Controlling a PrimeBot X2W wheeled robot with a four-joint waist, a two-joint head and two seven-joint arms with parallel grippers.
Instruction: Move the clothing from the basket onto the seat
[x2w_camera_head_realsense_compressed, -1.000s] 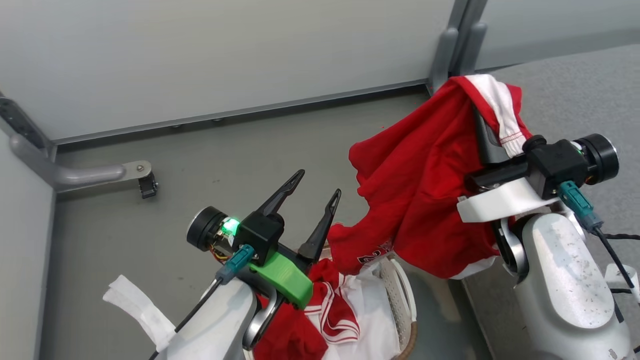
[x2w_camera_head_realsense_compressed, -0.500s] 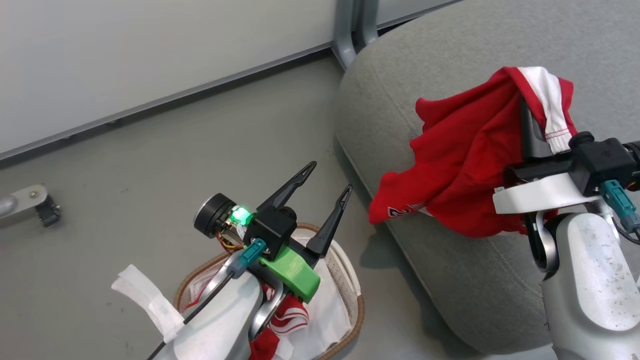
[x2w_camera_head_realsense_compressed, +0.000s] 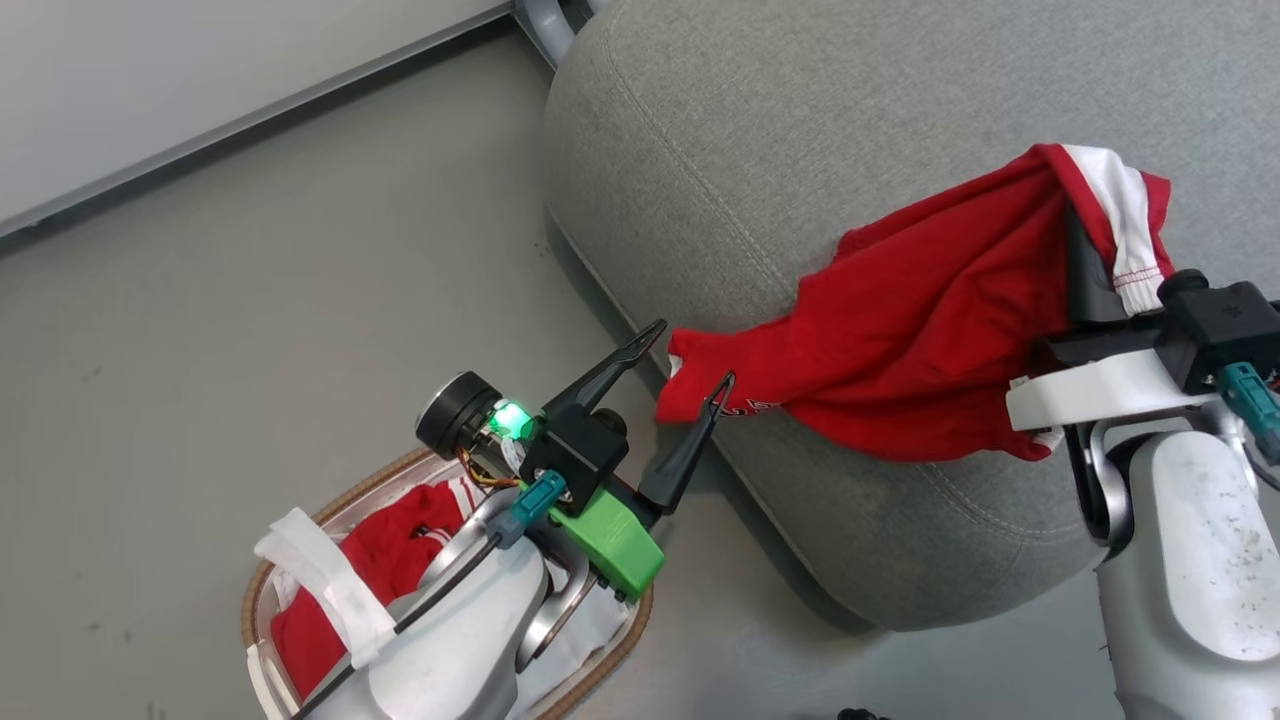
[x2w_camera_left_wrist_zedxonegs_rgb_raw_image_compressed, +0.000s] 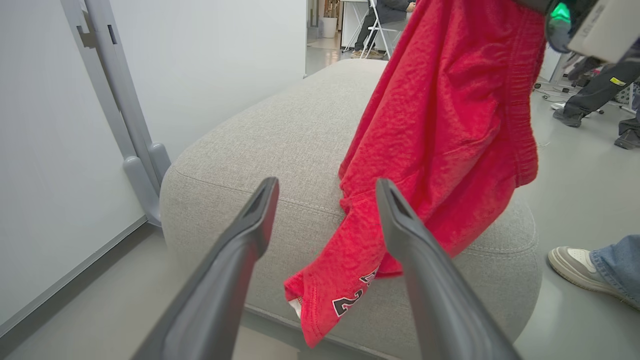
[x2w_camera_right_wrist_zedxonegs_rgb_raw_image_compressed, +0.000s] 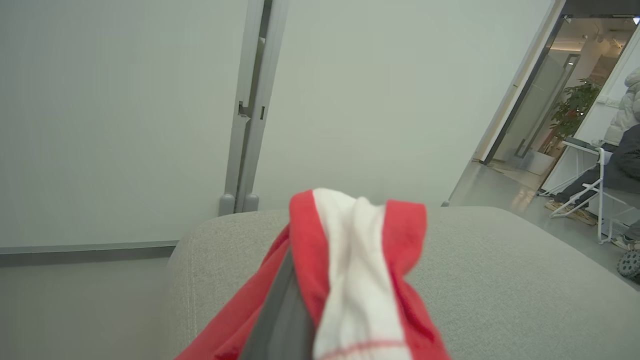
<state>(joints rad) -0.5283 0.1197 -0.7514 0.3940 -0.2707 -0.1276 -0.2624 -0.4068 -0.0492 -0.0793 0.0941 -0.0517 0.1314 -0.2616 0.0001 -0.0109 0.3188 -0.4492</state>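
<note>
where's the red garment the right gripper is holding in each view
head view: red garment right of centre, over the grey sofa
left wrist view: red garment hangs from top right to bottom centre
right wrist view: red garment bottom centre, bunched with its white band
shared landmark: grey sofa

The left end effector (x2w_camera_head_realsense_compressed: 695, 352) is showing two long dark fingers (x2w_camera_head_realsense_compressed: 607, 368), a green mount (x2w_camera_head_realsense_compressed: 605, 545), a glowing green light (x2w_camera_head_realsense_compressed: 510, 420) and a teal-plugged cable (x2w_camera_head_realsense_compressed: 530, 500); the right forearm (x2w_camera_head_realsense_compressed: 1190, 560) is wearing speckled pale grey casing.
</note>
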